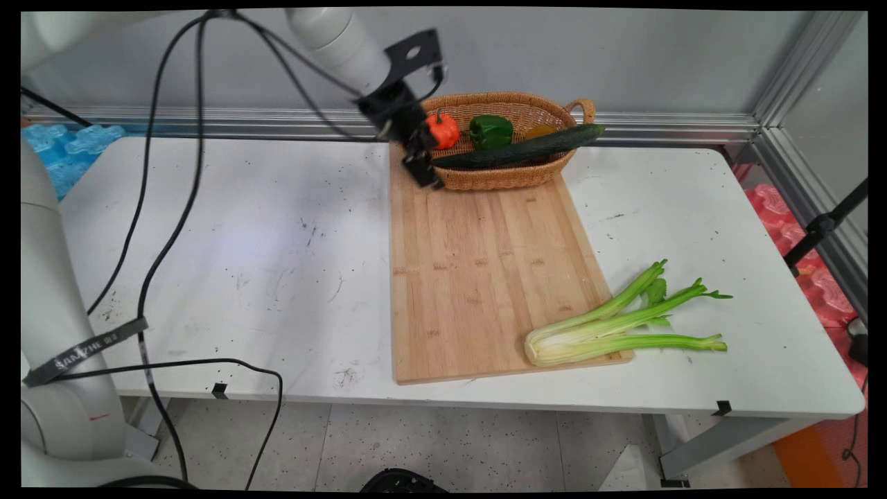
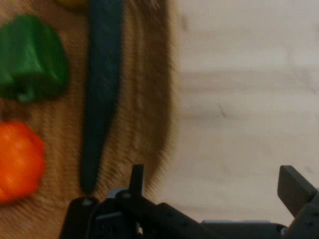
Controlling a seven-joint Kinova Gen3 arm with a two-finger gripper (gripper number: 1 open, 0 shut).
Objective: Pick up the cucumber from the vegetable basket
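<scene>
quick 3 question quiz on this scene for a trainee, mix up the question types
1. True or false: the celery lies wholly on the board.
2. Which thing sticks out past the basket rim? A) orange pepper B) green pepper C) cucumber
3. What is the gripper nearest to, and does it hold anything?

Key
1. False: its base rests on the board's near right corner, its stalks reach out over the table.
2. C: the cucumber overhangs the rim by the right handle; the orange pepper and green pepper sit inside.
3. The basket's left end, over its edge and the board; open, holding nothing.
</scene>
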